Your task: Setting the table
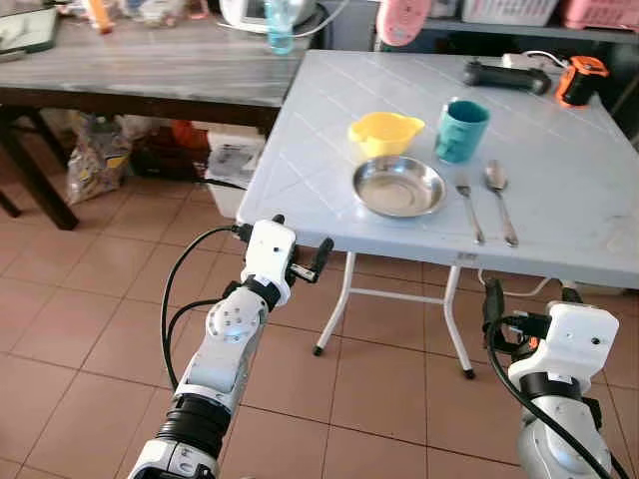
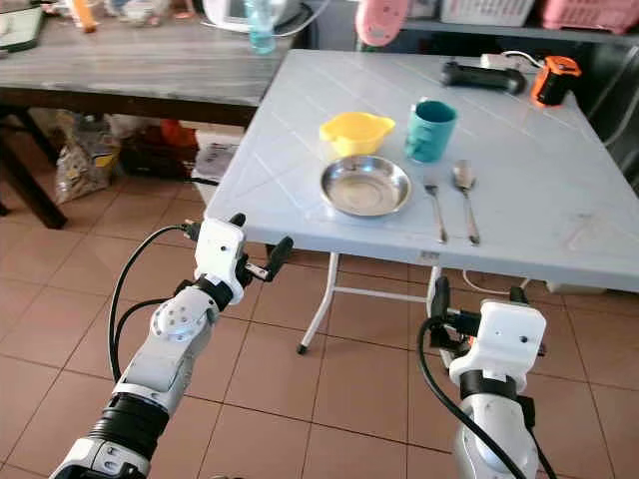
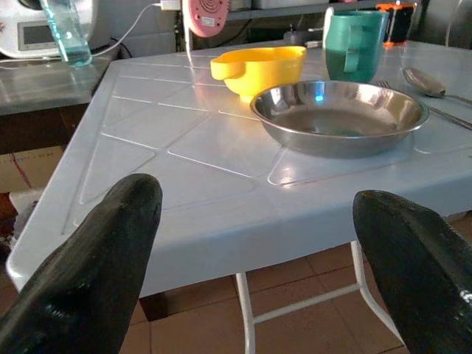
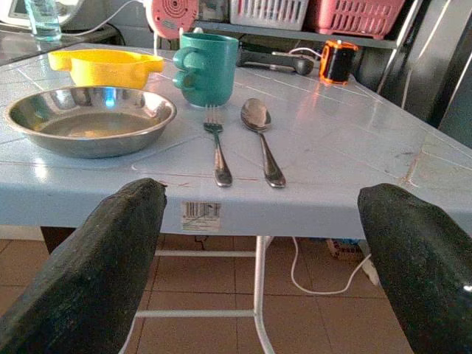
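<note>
Left claw (image 1: 300, 261): fingers apart, empty, below surface edge near plate.
Right claw (image 2: 474, 297): fingers apart, empty, below surface edge.
Plate (image 1: 398, 186): on surface (image 1: 559, 190).
Bowl (image 1: 385, 132): behind plate.
Mug (image 1: 460, 130): beside bowl.
Fork (image 1: 469, 208), spoon (image 1: 499, 198): right of plate.

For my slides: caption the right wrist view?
Open right gripper faces set table: steel plate, fork, spoon, teal mug.

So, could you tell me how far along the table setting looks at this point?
It looks largely done: the steel plate, yellow bowl, green mug, fork and spoon lie arranged on the white table. Nothing is in hand: the left gripper and right gripper are open, short of the table's edge. Little seems left.
</note>
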